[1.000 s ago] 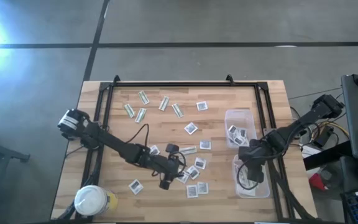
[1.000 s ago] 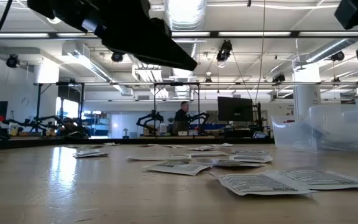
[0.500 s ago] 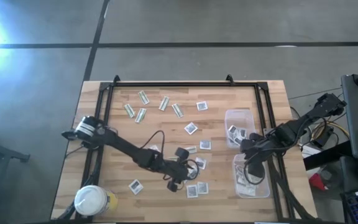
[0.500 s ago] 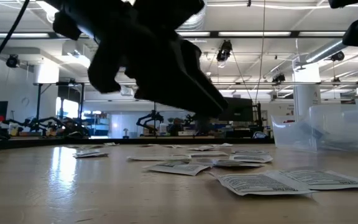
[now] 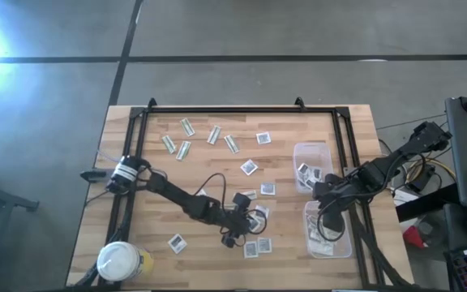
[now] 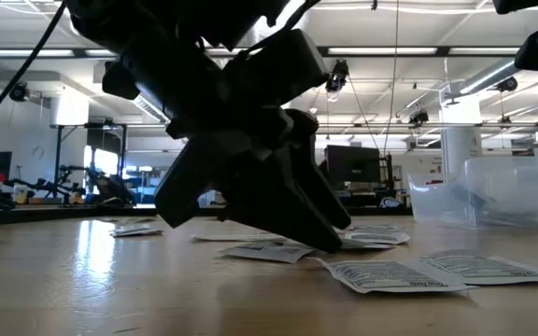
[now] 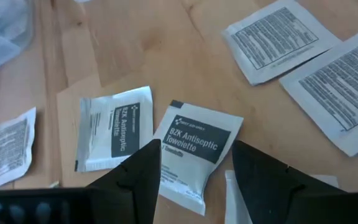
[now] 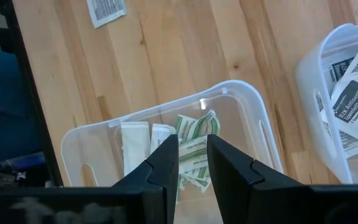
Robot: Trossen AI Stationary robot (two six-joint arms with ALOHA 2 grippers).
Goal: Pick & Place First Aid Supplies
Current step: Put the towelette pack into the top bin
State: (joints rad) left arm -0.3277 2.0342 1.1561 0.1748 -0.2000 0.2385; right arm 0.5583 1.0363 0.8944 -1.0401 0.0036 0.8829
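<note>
We are bringing our left gripper (image 7: pixel 194 165) down, fingers apart, onto an antiseptic towelette packet (image 7: pixel 194 150) in the near-centre cluster, where a second ago it hung higher: the next pick is starting. Farther off, our right gripper (image 8: pixel 192 155) is narrowing, empty, above the tub (image 8: pixel 92 140) holding green-and-white strips (image 8: pixel 194 146).
</note>
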